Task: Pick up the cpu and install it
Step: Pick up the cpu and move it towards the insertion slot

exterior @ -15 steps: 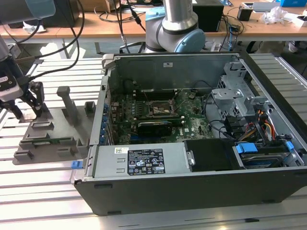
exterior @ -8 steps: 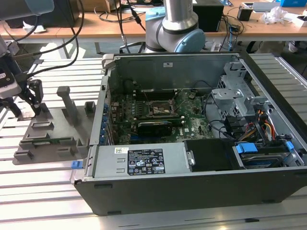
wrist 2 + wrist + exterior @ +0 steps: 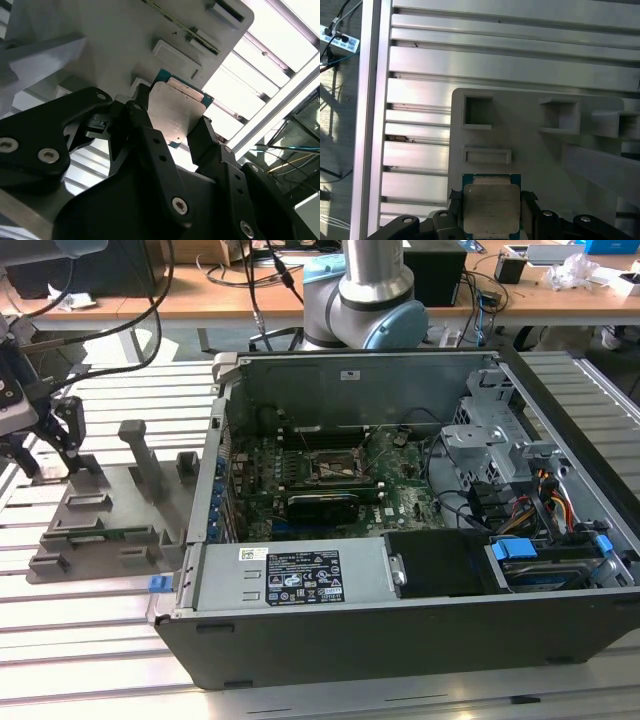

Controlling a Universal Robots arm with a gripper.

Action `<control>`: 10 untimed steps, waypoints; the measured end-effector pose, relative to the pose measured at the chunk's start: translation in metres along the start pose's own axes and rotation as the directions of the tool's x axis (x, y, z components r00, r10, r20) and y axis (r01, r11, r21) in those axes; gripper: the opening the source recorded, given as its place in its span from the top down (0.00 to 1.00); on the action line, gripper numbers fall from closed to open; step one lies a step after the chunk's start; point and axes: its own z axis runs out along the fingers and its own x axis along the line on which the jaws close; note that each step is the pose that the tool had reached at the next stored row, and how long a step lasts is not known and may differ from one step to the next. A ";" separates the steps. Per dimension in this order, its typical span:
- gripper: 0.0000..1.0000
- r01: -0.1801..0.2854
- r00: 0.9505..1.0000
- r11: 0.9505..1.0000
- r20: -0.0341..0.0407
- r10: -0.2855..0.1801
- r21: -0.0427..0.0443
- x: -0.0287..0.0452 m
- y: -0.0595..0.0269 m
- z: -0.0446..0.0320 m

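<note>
Two fingers point(image 3: 142, 120) of the gripper point(image 3: 172, 119) on the cpu point(image 3: 177, 107), one at each of two opposite edges. Narrowed to just the cpu's width, pads pressed against its thin green rim in both wrist views, with nothing else between them. Silver top turned toward both wrist cameras, lying flat and square to the fingers. Sits over the grey tray point(image 3: 530, 130), well above its surface, next to a narrow slot and a square pocket moulded into it. Not resting on the tray but lifted clear. Tray itself on the slatted metal desk point(image 3: 495, 65), near the desk's edge.

In the exterior view, reaches from the arm point(image 3: 365, 285) base behind the open case point(image 3: 400, 640) out to the exterior view's far left. Wrist low there, fingers pointing down onto the tray, just beside the tray's upright grey posts. Well apart from the case. Inside the case, on the green board, the socket point(image 3: 335, 468) with its metal frame, off toward the exterior view's right of the tray.
</note>
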 end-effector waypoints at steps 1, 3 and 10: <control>0.45 0.000 1.000 1.000 0.000 0.000 0.000 -0.0001 -0.0001 -0.0024; 0.45 0.000 1.000 1.000 0.000 0.000 0.000 -0.0001 -0.0003 -0.0075; 0.45 0.000 1.000 1.000 0.000 0.000 0.000 -0.0005 -0.0009 -0.0252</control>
